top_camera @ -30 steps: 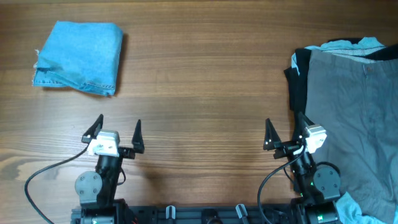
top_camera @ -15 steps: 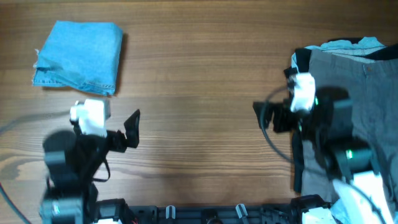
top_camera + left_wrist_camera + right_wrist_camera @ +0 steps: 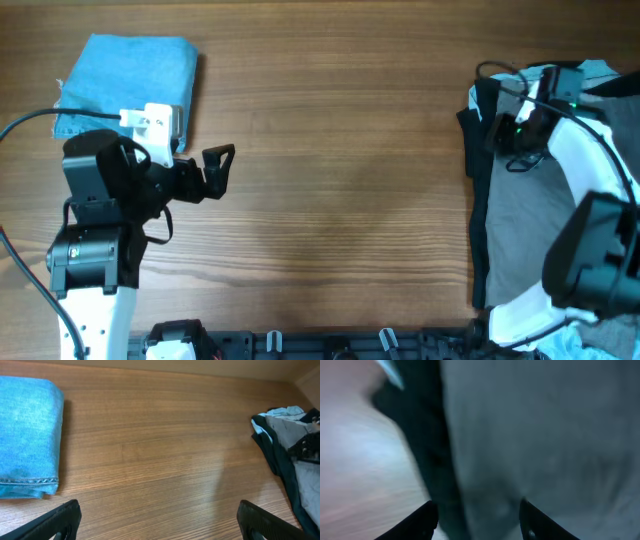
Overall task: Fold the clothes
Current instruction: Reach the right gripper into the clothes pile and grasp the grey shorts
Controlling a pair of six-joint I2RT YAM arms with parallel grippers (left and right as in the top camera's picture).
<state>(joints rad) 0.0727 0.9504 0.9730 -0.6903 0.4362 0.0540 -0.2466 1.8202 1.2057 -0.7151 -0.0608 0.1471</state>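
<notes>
Grey shorts (image 3: 535, 225) lie spread at the table's right edge on top of a black garment (image 3: 476, 150); both also show in the left wrist view, grey shorts (image 3: 306, 475) and black garment (image 3: 277, 460). A folded light-blue denim garment (image 3: 130, 90) lies at the far left, also in the left wrist view (image 3: 27, 435). My left gripper (image 3: 218, 170) is open and empty over bare wood, right of the denim (image 3: 160, 520). My right gripper (image 3: 503, 128) is closing just above the top left corner of the shorts; its blurred view shows grey cloth (image 3: 540, 435) and black cloth (image 3: 427, 440) between the fingers (image 3: 477, 517).
A pale blue cloth (image 3: 590, 70) peeks out at the top of the right-hand pile. Wood table (image 3: 340, 150) spans between the two piles. Cables trail from both arms.
Both arms left the front edge. The left arm swung up and forward beside the denim; the right arm reached to the top left corner of the shorts.
</notes>
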